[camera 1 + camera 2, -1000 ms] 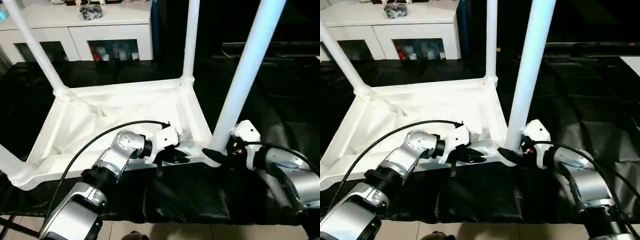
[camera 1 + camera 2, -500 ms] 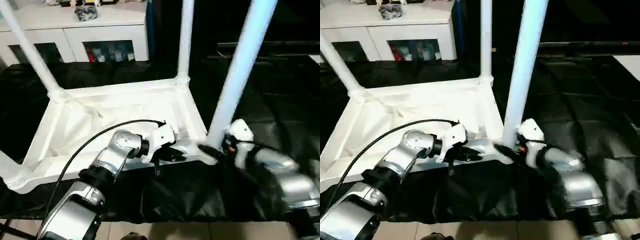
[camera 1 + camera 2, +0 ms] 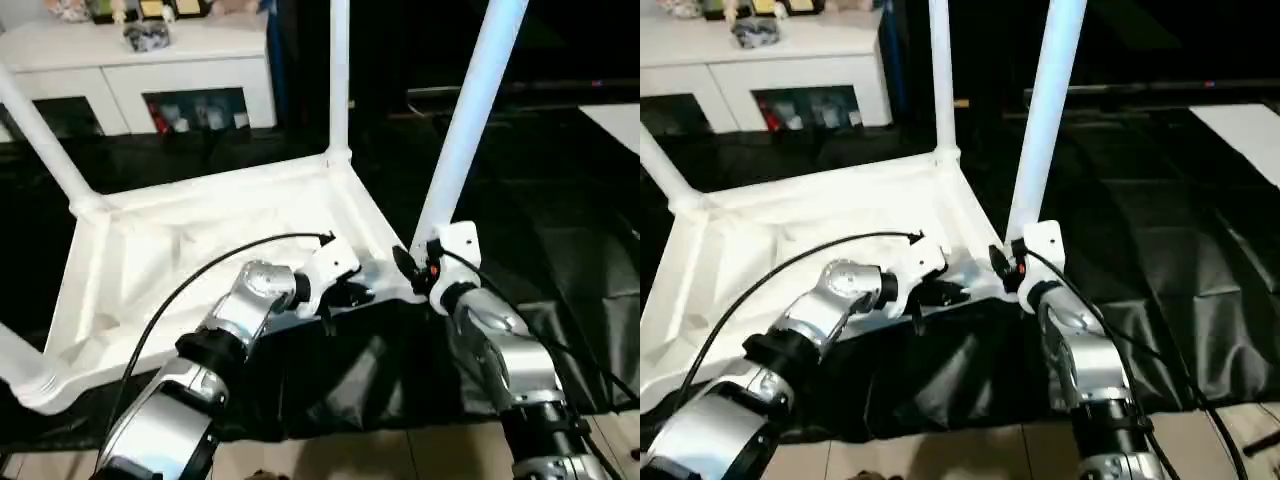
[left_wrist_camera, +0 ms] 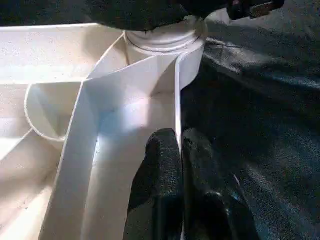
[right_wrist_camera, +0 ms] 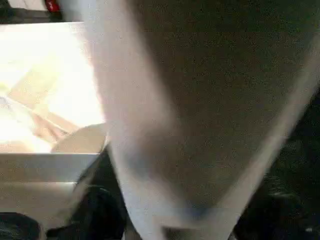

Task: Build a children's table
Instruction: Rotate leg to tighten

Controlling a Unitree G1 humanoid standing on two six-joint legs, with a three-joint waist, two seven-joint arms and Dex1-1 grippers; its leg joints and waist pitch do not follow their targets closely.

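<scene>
The children's table [image 3: 200,250] lies upside down on a black cloth with its legs pointing up. My left gripper [image 3: 350,293] is shut on the raised rim [image 4: 176,100] of the near long side, close to the near right corner socket; its fingers [image 4: 165,170] pinch that thin wall from both sides. My right gripper [image 3: 410,268] is at the foot of the near right leg [image 3: 465,120], where it enters the socket. In the right wrist view that leg [image 5: 165,125] stands between the black fingers [image 5: 95,210]. The far right leg [image 3: 338,80], far left leg [image 3: 40,140] and near left leg [image 3: 20,365] also stand in their sockets.
A white cabinet [image 3: 150,70] with shelf openings and small things on top stands behind the table. The black cloth [image 3: 560,230] spreads out to the right. Pale floor [image 3: 380,455] shows past its near edge. My left arm's black cable [image 3: 200,275] arcs over the table top.
The camera has shifted. My right arm has swung from the right side round to the near side of the leg, still at its foot. My left gripper stays on the rim.
</scene>
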